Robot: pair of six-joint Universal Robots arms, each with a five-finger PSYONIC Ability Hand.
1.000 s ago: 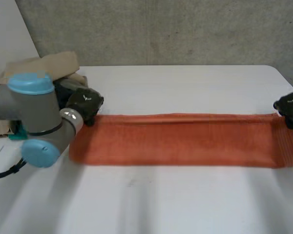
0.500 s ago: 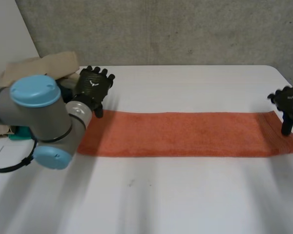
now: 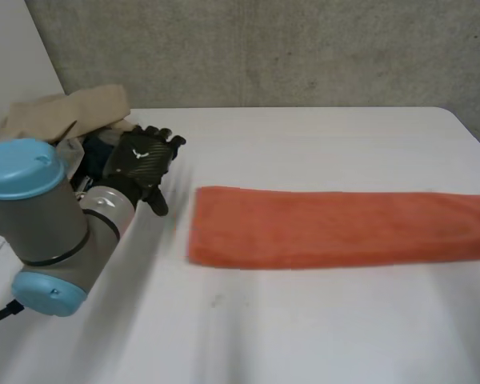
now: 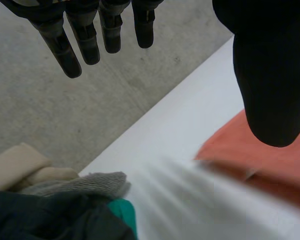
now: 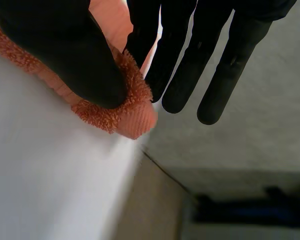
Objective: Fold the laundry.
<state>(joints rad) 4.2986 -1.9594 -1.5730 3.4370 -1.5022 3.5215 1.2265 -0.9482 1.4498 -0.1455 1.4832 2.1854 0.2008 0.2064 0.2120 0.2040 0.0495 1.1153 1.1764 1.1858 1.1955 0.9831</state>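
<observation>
Orange towel (image 3: 344,228) lying as long narrow strip across white table (image 3: 304,328), reaching toward right arm's side; right hand (image 5: 55,50) pinching towel's end corner between thumb and fingers, right at table edge; left hand (image 3: 144,160) hovering with fingers straight, gripping nothing, near towel's free end, beside laundry pile (image 3: 72,112); step seemingly: strip being set up for crosswise fold; next move probably calling for right hand folding its end over to free end, then ends meeting squarely; table smooth, pale; grey concrete wall (image 3: 264,48) standing behind.
</observation>
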